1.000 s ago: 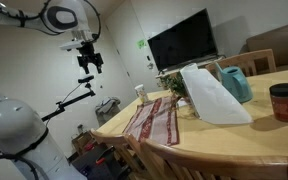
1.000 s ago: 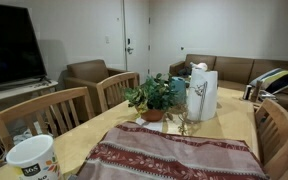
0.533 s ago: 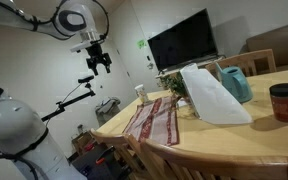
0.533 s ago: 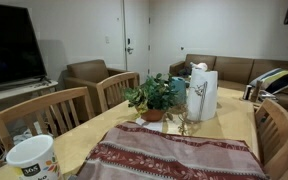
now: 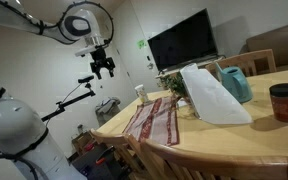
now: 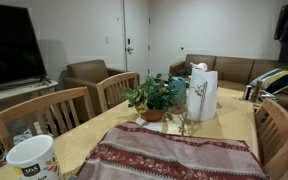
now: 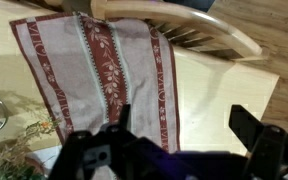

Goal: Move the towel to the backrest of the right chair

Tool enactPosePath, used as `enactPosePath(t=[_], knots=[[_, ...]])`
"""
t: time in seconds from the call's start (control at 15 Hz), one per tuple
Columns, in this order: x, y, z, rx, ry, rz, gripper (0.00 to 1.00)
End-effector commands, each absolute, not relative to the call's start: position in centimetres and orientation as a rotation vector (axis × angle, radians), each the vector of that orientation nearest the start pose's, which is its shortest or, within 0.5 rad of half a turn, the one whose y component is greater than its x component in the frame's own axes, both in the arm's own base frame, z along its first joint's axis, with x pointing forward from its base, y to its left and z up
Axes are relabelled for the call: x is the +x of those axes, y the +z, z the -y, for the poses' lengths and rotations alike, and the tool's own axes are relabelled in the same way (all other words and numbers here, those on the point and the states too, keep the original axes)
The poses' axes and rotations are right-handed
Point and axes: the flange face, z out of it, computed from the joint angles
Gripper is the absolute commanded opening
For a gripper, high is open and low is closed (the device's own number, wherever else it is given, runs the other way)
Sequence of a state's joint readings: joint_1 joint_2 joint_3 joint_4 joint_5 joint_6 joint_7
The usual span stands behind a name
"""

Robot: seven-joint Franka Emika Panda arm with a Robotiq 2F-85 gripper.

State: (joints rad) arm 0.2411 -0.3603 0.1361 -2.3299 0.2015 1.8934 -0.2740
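Gripper (image 5: 104,67) hangs high in the air, well clear of the desk (image 5: 254,140), jaws spread wide, holding nothing. Wrist view looks down on the towel (image 7: 99,75). It lies flat on the desk at the edge by the right chair (image 7: 189,22), one short end just beside the curved top rail. White paper towel roll and plant (image 6: 152,97) stand nearer the desk middle.

Home living-dining room: flat TV (image 6: 9,45), brown sofa (image 6: 234,70), armchair (image 6: 84,73), wooden dining table (image 6: 79,140), chairs (image 6: 39,115) along edge, potted plant (image 6: 154,95) mid-table.
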Motion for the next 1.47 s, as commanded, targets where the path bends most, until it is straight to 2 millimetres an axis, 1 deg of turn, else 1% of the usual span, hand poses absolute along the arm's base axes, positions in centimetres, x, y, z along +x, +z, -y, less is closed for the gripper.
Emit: enactPosePath(t=[0.0,0.2,0.33,0.47,0.53,0.67,0.87,0.93,1.0,1.13,1.33,1.4], knots=[[41.8,42.6,-19.6,-2.907,0.143,0.902,1.0],[43.8,38.8,-23.0,-2.963,0.116,1.0,1.0],[44.9,36.5,-24.8,-3.011,0.1,1.063,1.0],[45.9,34.7,-26.0,-3.069,0.072,1.102,1.0],[46.4,34.1,-26.4,-3.094,0.069,1.1,1.0],[47.5,33.4,-26.7,-3.123,0.053,1.091,1.0],[49.5,33.4,-26.6,-3.167,-0.008,1.047,1.0],[49.7,33.6,-26.5,-3.152,0.024,1.045,1.0],[48.6,33.1,-26.3,-3.136,0.038,1.074,1.0],[49.2,33.3,-26.3,-3.137,0.029,1.062,1.0],[49.4,33.3,-26.4,-3.136,0.026,1.061,1.0],[49.5,32.9,-26.1,-3.159,0.016,1.055,1.0]])
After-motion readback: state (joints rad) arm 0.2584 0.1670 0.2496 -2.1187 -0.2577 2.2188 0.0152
